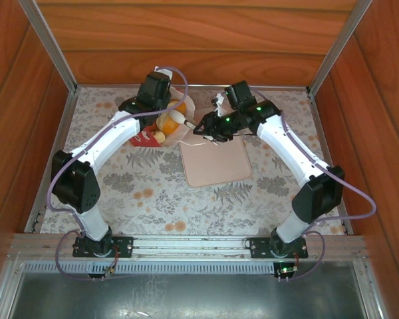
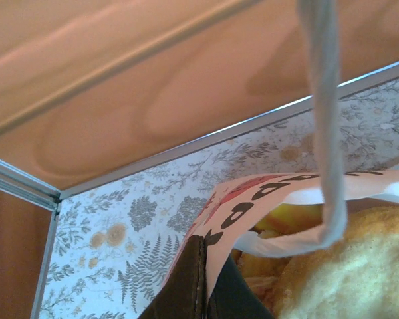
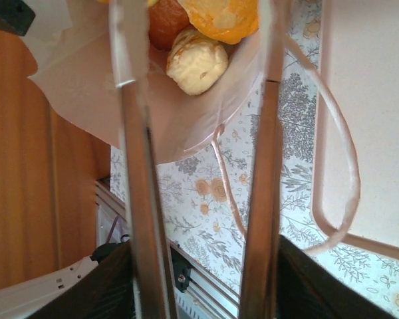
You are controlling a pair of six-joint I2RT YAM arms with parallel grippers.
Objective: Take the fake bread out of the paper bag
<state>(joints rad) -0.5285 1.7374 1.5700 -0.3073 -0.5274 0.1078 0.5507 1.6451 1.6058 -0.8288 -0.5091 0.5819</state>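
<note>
Left gripper (image 2: pixel 205 282), pinched shut on the rim of the paper bag (image 2: pixel 253 196), holds it far and left of centre; we see the fake bread (image 3: pixel 198 63) crowding its mouth. Our right gripper (image 3: pixel 196 100) stands part open just right of it, empty.

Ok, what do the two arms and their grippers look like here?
The left arm and right arm have white curved shells, black joints and looping purple cables. Green lights glow near the right wrist. The right gripper's fingers are long pale metal strips; the left gripper's fingers look dark.
</note>
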